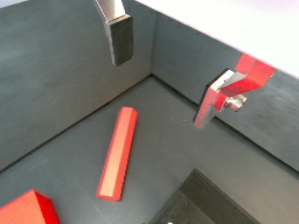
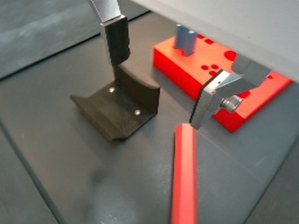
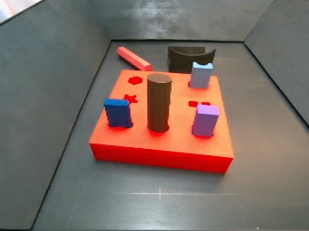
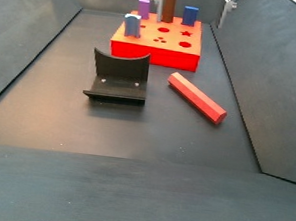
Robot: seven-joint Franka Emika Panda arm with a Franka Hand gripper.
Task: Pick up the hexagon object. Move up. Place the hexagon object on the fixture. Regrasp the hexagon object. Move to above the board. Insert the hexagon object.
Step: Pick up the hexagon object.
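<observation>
The hexagon object [image 4: 197, 97], a long salmon-pink faceted rod, lies flat on the dark floor. It is beside the fixture [image 4: 119, 77] and in front of the board [image 4: 158, 45]. It also shows in both wrist views [image 1: 117, 153] [image 2: 184, 175] and in a side view [image 3: 135, 59]. The gripper [image 2: 159, 92] hangs above the floor, open and empty. The rod lies below it, between the fingers [image 1: 121, 39] and apart from them. The fixture [image 2: 117, 109] is under one finger. The board [image 2: 187, 74] is past the other.
The board [image 3: 163, 144] carries an upright brown peg [image 3: 160, 104], a blue peg [image 3: 117, 112], a purple peg [image 3: 205, 119] and a light-blue peg [image 3: 201, 74]. Sloping dark grey walls [image 3: 60, 99] enclose the floor on all sides.
</observation>
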